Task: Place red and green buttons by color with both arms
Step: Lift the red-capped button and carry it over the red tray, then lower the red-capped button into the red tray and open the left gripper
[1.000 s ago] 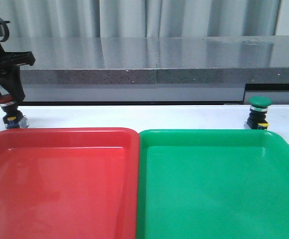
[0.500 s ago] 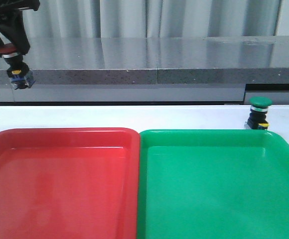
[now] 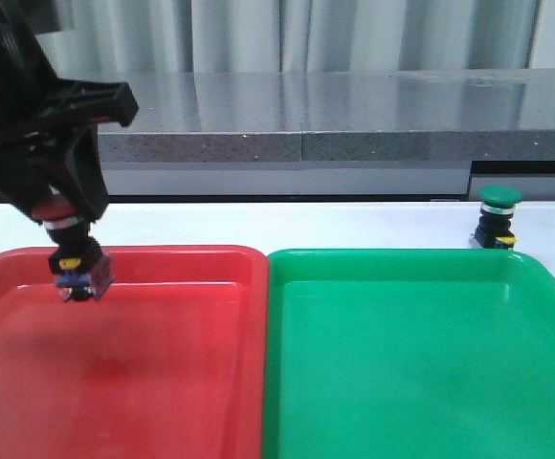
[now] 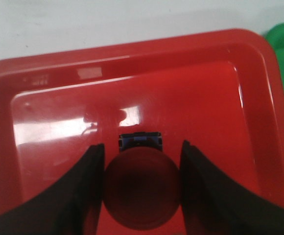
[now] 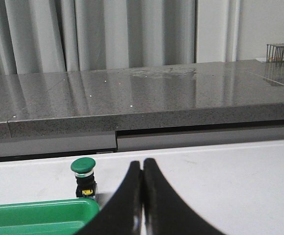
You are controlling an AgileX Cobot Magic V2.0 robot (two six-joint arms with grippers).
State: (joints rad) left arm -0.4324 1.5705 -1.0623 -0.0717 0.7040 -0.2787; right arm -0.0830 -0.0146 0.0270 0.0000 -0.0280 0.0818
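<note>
So the left arm's black two-finger tool point(image 3: 62, 212) was clamped on the dark red mushroom-head push button point(image 3: 72, 251), fingers pinching it right at the cap, one on each side. That grip made sense: the cap is the widest bit, and with the body dangling below, the button could go down base-first. It hung in the air over the back left part of the big flat red plastic tray point(image 3: 163, 382), not touching the floor of it as far as the front view showed, with a faint shadow under it. In the left wrist view the round cap point(image 4: 141, 196) filled the gap between the two fingers point(image 4: 85, 186) and the bluish base poked out past it, toward the tray.

Orientation-wise, the button's long axis ran cap to base and was pretty much upright, leaning just a touch, cap on top, black body and yellow tab under it, bluish base pointing down at the tray.

The green-capped push button point(image 3: 499, 218) stood upright on the white tabletop point(image 3: 354, 225), just behind the far right corner of the flat green plastic tray point(image 3: 421, 363), cap up. Probably parked there on the right arm's side so each arm gets its own colour. The right tool point(image 5: 142, 205) had its fingers pressed together on nothing, sitting well back from the green button, so that half looked not yet started.
</note>
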